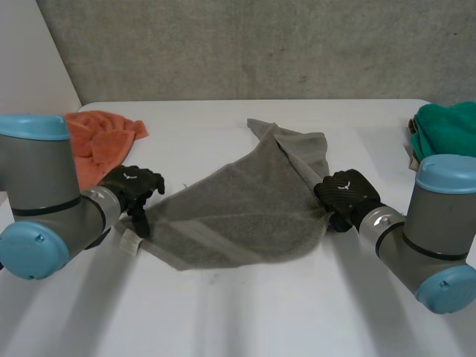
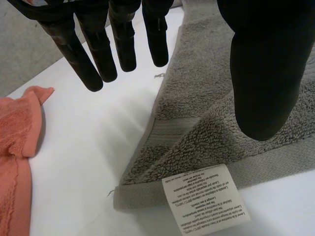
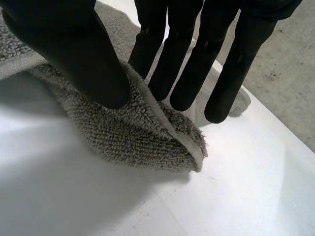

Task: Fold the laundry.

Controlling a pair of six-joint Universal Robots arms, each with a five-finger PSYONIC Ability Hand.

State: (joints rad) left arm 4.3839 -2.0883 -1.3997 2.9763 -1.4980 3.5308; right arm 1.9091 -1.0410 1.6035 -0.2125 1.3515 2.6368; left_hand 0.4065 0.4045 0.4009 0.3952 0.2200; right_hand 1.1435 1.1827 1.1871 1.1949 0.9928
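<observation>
Grey towel (image 1: 245,212) is lying across the white table (image 1: 245,312), long axis running between my hands; my right hand (image 1: 346,192) is pinching its right edge between thumb and straight fingers; my left hand (image 1: 135,186) is hovering with fingers spread, the corner bearing the label (image 2: 206,197) just under its palm.

The towel (image 1: 245,208) is plain mid-grey terry with a smoother, slightly paler woven band along its hem, and its care label (image 2: 205,199) is white with fine black print. The left hand (image 1: 134,186) and the right hand (image 1: 343,192) are black, each with a small white mark on its back, and the left arm (image 1: 44,201) and right arm (image 1: 439,230) are grey with light-blue caps. The table (image 1: 238,312) is white, the orange cloth (image 1: 100,141) is an unpatterned salmon shade, the teal cloth (image 1: 446,130) is a solid blue-green, and the wall (image 1: 260,44) is mottled, speckled grey.
</observation>
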